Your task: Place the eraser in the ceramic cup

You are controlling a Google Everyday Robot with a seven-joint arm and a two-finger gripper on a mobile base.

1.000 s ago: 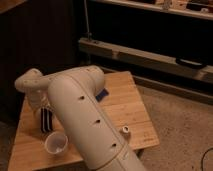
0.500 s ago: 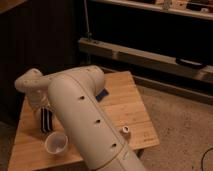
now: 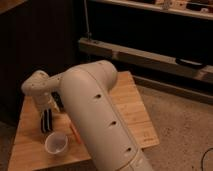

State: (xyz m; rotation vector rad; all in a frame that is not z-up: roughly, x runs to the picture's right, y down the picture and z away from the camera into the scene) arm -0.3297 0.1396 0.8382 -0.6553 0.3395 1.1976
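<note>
The long black white-striped eraser sits directly below the gripper, its long axis pointing toward the small white ceramic cup just beside it; whether the jaws clasp it I cannot tell.

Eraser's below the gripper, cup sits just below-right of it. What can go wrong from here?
1. The eraser is on the table beside the ceramic cup, not over it. I can't tell whether the jaws clasp it; if they do, releasing now would likely drop it on the table.
2. The eraser looks long against the small cup, so it may lean out or tip it.
3. The carrot lies close to the cup, and a sideways nudge could push them together.
</note>
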